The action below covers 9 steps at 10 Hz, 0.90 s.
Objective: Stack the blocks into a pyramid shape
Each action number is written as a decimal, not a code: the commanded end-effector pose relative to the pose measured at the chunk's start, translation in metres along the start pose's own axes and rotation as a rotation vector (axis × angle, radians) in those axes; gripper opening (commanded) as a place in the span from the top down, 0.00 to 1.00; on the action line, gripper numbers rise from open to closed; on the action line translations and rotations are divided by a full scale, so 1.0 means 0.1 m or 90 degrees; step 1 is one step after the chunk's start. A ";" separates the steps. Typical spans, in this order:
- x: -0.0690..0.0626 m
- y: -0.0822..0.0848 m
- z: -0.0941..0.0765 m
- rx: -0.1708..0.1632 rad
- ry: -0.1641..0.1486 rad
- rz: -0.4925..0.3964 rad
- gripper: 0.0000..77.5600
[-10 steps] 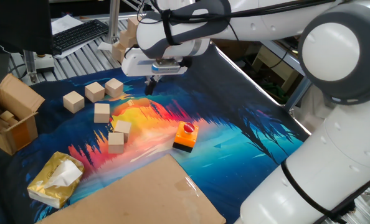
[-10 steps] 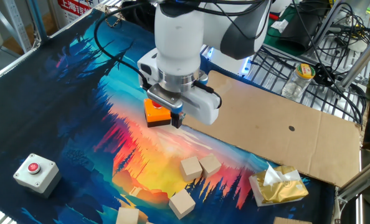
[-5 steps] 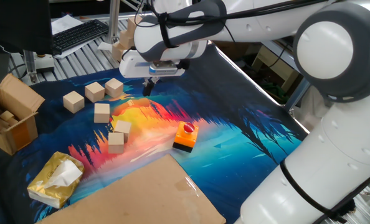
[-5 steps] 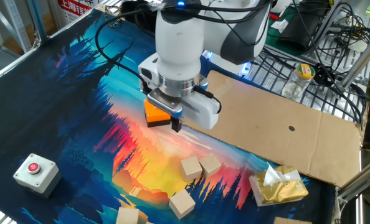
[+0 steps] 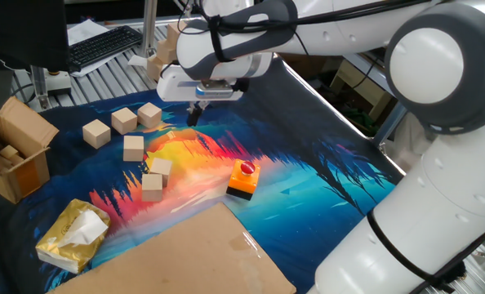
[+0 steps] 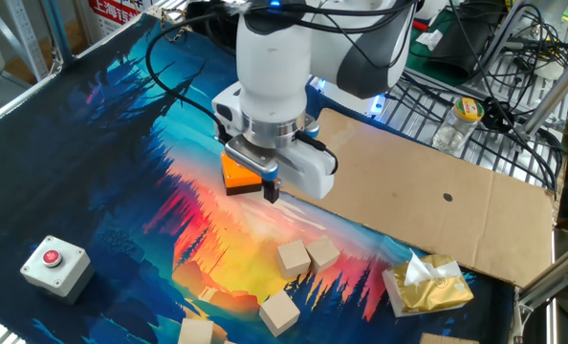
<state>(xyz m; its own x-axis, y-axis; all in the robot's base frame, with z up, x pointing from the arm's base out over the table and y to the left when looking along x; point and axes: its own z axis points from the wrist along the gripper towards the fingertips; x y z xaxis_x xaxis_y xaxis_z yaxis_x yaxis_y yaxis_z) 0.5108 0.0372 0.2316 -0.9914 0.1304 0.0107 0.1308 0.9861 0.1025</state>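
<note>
Six blocks [image 5: 134,147] of pale wood lie loose and unstacked on the left of the worktop [image 5: 324,196]: three in a row toward the back and three nearer the front, one of them half hidden. To their right, well apart from them, the pincer [image 5: 195,114] hangs above the mat with nothing in it; it is clenched shut. Farther right sits an orange-and-black button block [image 5: 243,180].
</note>
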 end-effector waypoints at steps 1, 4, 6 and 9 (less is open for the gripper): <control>-0.01 0.00 -0.01 0.008 0.018 0.010 1.00; -0.01 0.00 -0.01 -0.002 0.025 0.020 1.00; -0.06 0.09 0.11 0.002 0.027 0.033 1.00; -0.12 0.26 0.33 0.004 0.019 0.047 1.00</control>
<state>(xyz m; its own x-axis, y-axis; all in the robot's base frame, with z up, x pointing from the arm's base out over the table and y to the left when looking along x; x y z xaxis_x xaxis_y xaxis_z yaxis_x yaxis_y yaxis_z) 0.5178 0.0497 0.2154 -0.9824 0.1774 0.0586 0.1824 0.9784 0.0975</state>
